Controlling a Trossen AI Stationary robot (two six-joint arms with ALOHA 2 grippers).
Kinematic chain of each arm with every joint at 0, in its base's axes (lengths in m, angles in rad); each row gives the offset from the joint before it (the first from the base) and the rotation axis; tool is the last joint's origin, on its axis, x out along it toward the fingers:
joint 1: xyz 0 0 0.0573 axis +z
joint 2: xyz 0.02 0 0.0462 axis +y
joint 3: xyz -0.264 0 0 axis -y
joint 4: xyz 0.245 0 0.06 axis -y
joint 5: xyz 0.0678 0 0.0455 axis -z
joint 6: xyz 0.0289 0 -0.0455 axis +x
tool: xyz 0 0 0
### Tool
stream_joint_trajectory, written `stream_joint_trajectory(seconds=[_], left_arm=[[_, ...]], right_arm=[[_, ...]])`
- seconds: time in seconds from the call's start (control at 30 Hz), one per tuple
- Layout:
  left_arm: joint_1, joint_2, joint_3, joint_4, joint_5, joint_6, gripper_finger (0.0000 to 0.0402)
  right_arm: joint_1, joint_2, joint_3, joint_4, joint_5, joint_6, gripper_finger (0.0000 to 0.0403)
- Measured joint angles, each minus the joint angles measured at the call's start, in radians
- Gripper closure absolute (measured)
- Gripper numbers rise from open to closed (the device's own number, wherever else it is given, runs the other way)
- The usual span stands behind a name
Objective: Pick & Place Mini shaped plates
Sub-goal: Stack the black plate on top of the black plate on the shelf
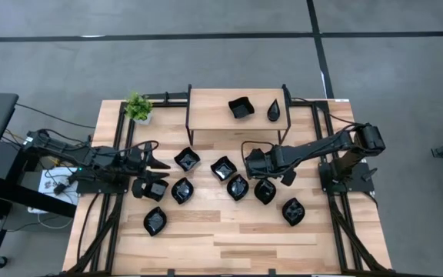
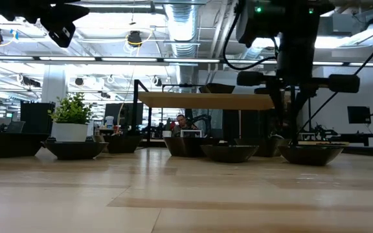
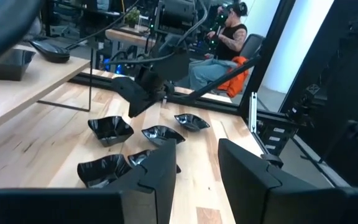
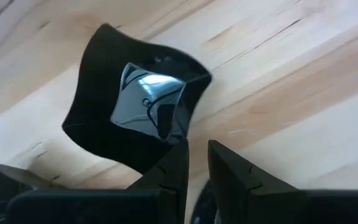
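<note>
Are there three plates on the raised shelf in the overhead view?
No: the raised shelf holds only two black plates, a wavy-edged square plate and a teardrop plate.

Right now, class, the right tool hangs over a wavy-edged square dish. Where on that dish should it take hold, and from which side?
Grip the raised rim of the wavy-edged square dish, coming straight down from above with the right tool, one finger inside the bowl and one outside. The dish sits flat and upright on the table, so its thin, upturned wall is probably the only part two narrow fingers can pinch.
</note>
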Motion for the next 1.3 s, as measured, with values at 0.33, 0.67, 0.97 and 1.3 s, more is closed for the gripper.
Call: stream_joint_trajectory(seconds=[0.33, 0.67, 0.97, 1.3], left_arm=[[0.000, -0.014, -0.006, -0.001, 0.000, 0.001, 0.0280], [0.000, -0.014, -0.006, -0.001, 0.000, 0.000, 0.0280], [0.000, -0.014, -0.006, -0.001, 0.000, 0.000, 0.0280], [0.000, -0.015, -0.005, -0.001, 0.001, 0.000, 0.0280]], right_arm=[[0.000, 0.023, -0.001, 0.025, -0.028, 0.008, 0.0335], [-0.040, 0.029, 0.001, 0.029, 0.007, 0.006, 0.0296], [-0.056, 0.066, 0.001, 0.045, -0.004, -0.003, 0.0296], [-0.047, 0.130, 0.000, 0.083, -0.026, 0.010, 0.0298]])
